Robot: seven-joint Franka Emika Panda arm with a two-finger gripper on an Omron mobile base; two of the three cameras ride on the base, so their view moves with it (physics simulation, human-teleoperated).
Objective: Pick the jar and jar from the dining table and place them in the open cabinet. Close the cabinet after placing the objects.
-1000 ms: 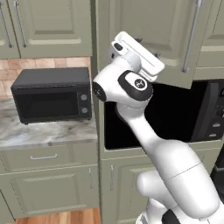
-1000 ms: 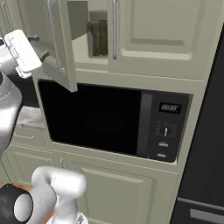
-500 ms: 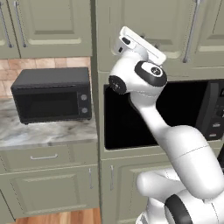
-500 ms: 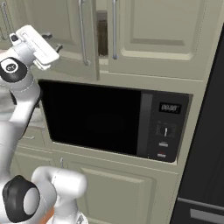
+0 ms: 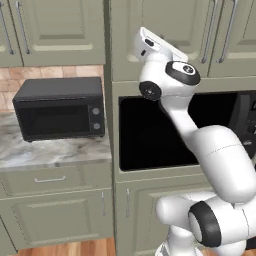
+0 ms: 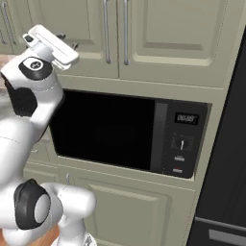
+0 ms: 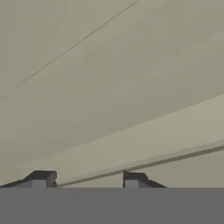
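Observation:
The cabinet (image 6: 91,33) is the sage-green wall unit above the built-in oven, and its raised-panel door lies flush with its neighbour, silver bar handle (image 6: 106,31) upright. My gripper (image 6: 68,41) is raised against the left part of that door. Seen from the hand, the two dark fingertips stand apart at my gripper (image 7: 87,178) with nothing between them, right up against the green door panel (image 7: 109,87). From the left base camera my white hand (image 5: 152,46) rests on the same door (image 5: 185,25). The jars are hidden and the dining table is out of view.
A black built-in oven (image 6: 115,129) with a control panel (image 6: 185,144) sits directly under the cabinet. A black countertop microwave (image 5: 60,107) stands on a marble counter (image 5: 50,152) to the left, above green drawers. A tall dark appliance (image 6: 226,158) borders the right.
The cabinet door has swung from partly open to fully shut, hiding the jar on the shelf. My hand followed the door in toward the cabinet, and the fingers have narrowed.

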